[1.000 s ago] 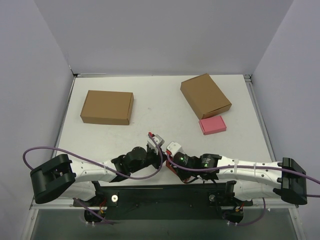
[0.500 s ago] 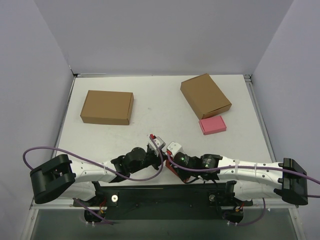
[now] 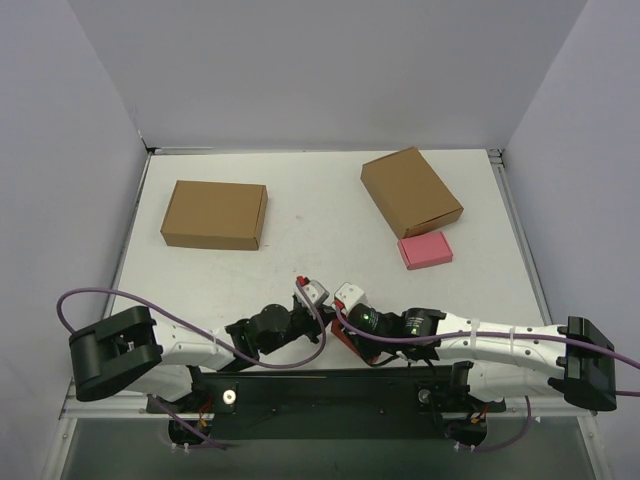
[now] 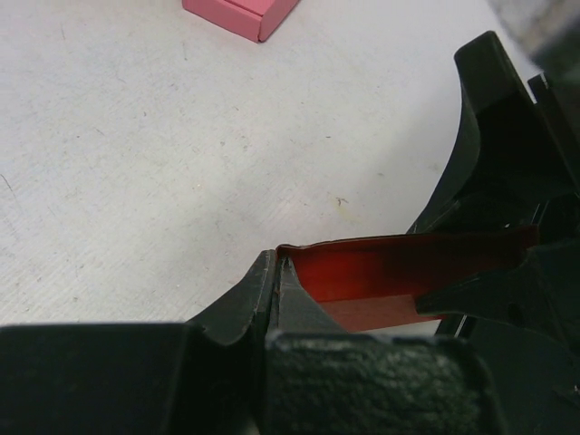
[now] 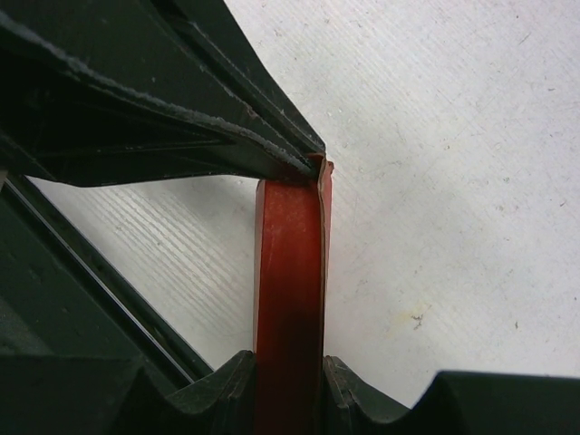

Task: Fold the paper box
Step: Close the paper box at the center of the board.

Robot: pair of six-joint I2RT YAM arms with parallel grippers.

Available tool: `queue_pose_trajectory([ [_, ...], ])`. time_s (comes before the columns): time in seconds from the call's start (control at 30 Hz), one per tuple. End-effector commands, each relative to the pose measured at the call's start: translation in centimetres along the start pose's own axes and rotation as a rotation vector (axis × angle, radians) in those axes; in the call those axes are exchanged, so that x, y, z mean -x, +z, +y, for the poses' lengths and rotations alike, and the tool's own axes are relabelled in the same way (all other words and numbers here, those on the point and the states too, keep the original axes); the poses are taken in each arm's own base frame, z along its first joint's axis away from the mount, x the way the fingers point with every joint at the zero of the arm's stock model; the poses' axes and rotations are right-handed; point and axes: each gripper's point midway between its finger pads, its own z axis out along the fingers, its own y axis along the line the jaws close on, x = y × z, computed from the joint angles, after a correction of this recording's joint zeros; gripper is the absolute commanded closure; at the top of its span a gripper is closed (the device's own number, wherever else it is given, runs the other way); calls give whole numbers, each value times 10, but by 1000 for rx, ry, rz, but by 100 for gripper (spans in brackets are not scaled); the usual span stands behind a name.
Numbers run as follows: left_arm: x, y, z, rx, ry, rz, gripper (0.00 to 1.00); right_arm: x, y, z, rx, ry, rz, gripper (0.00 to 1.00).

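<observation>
Since a second ago, the left arm (image 3: 190,345) has swung its bulky black elbow a little toward the middle of the overhead frame, and its wrist sits slightly lower. Everything else looks as it was. On the white table (image 3: 330,270), one brown box (image 3: 214,214) lies at upper left and a second brown box (image 3: 411,192) lies tilted at upper right, with the small pink box (image 3: 425,250) just below it. Low in the centre, where both wrists meet, the red paper box (image 4: 390,267) is stretched between the two claws. The left gripper (image 4: 276,267) is clenched on one thin edge of it. The right gripper (image 5: 288,367) grasps the other end, red card standing between its fingers.
</observation>
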Motion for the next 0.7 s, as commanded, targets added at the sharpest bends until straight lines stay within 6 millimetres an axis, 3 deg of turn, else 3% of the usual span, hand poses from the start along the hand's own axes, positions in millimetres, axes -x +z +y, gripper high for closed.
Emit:
queue_pose_trajectory([
  [0.0,-94,-28,14,54,50,295,100,11,-3,5,17,36,-25,80],
  [0.3,-96,-18,-1,40,74,341,100,32,-14,-20,-143,25,-85,47],
  [0.47,-101,-15,-1,51,84,382,100,43,-22,-31,-249,-19,-155,43],
  [0.67,-102,-13,-2,52,78,384,100,50,-36,-26,-306,-102,-248,45],
])
